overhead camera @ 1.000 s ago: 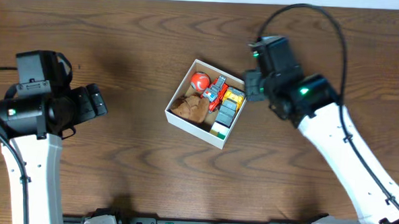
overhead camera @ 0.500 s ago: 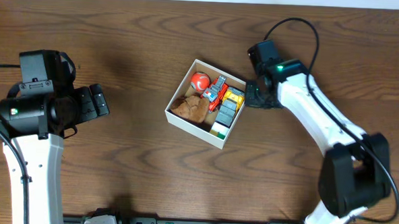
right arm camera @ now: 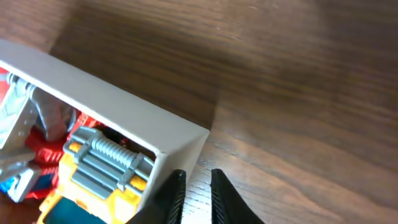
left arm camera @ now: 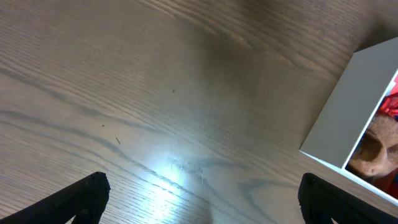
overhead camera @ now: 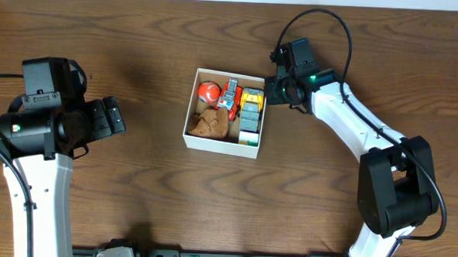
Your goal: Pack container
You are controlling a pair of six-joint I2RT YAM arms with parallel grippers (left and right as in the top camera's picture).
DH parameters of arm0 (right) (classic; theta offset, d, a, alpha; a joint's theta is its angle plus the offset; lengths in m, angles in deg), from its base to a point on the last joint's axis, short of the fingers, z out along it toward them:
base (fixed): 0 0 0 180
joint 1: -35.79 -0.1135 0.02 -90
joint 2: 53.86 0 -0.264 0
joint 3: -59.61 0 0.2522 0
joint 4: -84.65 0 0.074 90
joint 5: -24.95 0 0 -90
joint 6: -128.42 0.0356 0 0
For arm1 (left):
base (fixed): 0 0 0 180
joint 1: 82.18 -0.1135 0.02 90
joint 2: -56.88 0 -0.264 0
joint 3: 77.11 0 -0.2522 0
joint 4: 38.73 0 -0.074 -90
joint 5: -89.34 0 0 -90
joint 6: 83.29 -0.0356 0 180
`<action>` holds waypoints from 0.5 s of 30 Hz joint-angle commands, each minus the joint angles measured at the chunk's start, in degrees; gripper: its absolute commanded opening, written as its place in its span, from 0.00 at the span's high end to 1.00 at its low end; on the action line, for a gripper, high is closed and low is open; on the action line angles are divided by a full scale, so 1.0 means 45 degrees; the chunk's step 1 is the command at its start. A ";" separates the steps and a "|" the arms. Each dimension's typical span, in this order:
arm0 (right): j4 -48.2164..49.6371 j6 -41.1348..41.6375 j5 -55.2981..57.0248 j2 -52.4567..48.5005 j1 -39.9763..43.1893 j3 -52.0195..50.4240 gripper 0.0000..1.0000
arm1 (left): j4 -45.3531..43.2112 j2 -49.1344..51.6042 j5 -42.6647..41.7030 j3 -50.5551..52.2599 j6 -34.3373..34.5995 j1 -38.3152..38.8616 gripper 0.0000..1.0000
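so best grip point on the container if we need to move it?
Judging from overhead, pinch the container's near wall from above. The thin upright rim suits a two-finger pinch, one finger outside, one inside. The brown toy sits close behind it, so stay toward the corner.

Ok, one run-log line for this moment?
container: packed, toys inside | right pincer: nearly shut, at container's corner, gripping nothing | left pincer: open, empty, off to the side

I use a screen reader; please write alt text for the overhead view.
A white container of small toys sits mid-table, the right gripper nearly closed at its top-right corner. The left gripper waits open, far to the left.
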 commanded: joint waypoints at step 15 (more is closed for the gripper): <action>-0.0034 -0.3123 -0.2637 -0.0058 0.0121 0.0073 0.81 | 0.0029 -0.0005 0.0029 -0.0267 -0.0170 0.0029 0.02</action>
